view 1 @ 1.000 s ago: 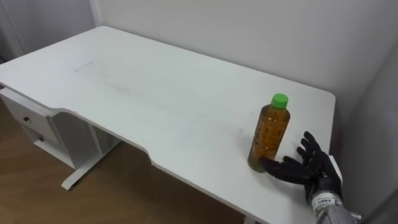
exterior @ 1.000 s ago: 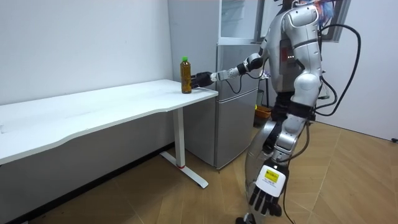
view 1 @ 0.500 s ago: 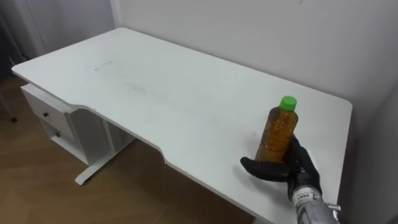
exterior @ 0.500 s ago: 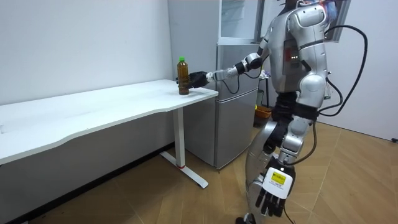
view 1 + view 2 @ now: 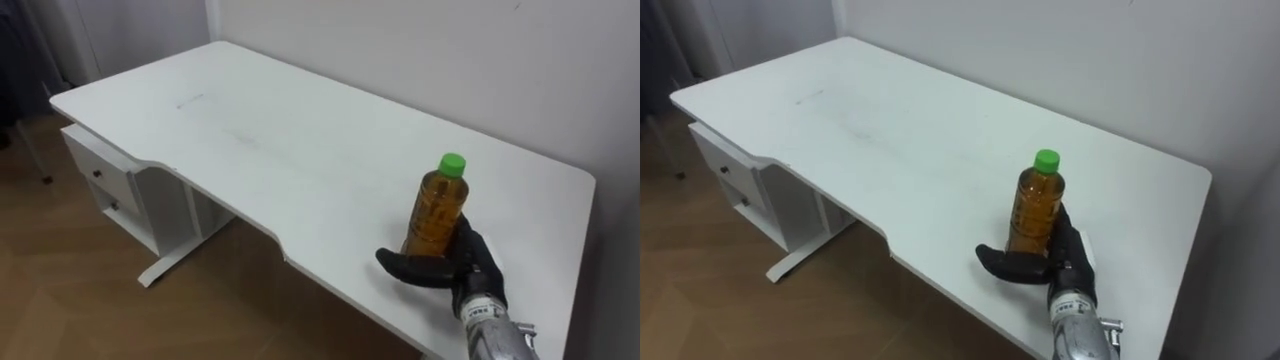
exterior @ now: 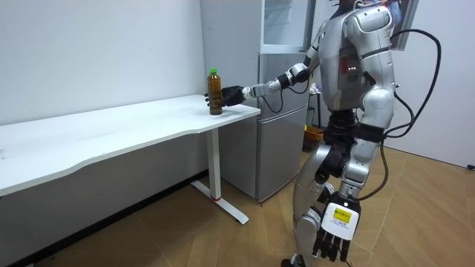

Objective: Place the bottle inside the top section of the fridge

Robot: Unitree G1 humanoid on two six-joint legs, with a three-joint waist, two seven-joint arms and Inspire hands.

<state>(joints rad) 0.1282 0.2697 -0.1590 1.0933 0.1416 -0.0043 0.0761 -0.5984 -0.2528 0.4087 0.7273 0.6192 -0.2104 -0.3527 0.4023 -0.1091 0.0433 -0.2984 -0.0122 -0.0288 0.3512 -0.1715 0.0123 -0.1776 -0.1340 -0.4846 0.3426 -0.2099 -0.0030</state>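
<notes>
An amber bottle (image 5: 436,210) with a green cap stands upright on the white table (image 5: 300,150), near its right end. My right hand (image 5: 470,268) sits open round the bottle's lower part, with the thumb across the front and the fingers behind it. In the room view the bottle (image 6: 214,92) and that hand (image 6: 231,94) are at the table's end closest to the fridge (image 6: 286,141). I stand beside the fridge with the right arm stretched out over the table. My left hand (image 6: 332,236) hangs low by my leg, its fingers relaxed.
The table's front edge curves inward near its middle. A white drawer unit (image 5: 105,185) sits under the table's left part. A glass-fronted upper fridge compartment (image 6: 286,22) rises above the grey lower one. Wooden floor lies all around.
My right hand has gone from open beside the bottle to open round it. In the room view the bottle has slid a little toward that view's left. The head camera has shifted.
</notes>
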